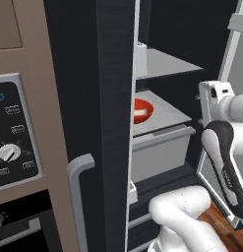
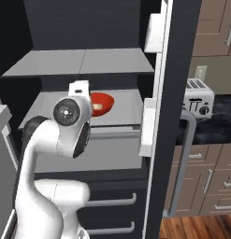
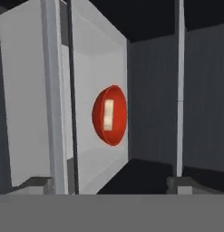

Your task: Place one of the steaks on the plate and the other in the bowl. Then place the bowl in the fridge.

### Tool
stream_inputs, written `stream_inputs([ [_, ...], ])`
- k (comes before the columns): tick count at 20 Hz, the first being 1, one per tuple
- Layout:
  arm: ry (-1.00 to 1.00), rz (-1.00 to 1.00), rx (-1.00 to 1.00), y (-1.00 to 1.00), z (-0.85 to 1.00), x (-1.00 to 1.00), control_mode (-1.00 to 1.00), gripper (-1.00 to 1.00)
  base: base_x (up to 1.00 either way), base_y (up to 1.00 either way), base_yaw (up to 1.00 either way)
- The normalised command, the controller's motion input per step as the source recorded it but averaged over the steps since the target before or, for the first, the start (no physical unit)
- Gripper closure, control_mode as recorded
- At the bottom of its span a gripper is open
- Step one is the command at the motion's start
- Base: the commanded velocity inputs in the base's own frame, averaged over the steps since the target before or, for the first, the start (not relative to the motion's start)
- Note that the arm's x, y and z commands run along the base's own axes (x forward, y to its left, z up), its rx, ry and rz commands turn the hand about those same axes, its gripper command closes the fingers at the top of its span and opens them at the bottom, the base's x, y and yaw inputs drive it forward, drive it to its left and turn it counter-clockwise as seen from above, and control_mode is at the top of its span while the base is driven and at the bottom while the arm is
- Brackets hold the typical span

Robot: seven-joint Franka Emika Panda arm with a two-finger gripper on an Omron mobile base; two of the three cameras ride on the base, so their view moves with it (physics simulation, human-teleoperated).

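The fridge stands open, its pale shelves showing. On the middle shelf rests the red-orange bowl, upright, with one steak lying inside it. In the hand view, which is rolled sideways, my gripper is open and empty, its fingertips spread wide, well back from the bowl and pointing at it. My white wrist hangs in front of the shelf, just outside the fridge. The plate is out of view.
The fridge's left door with its silver handle stands edge-on beside an oven control panel. The right door carries white bins. A toaster sits on the dark counter beyond. Drawers lie below.
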Motion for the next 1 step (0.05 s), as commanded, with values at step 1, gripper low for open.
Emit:
stream_inputs([
  [1,-0.67,0.05,0.0,0.0,-0.16,-1.0,-1.0,-1.0,0.0,0.0,0.0],
])
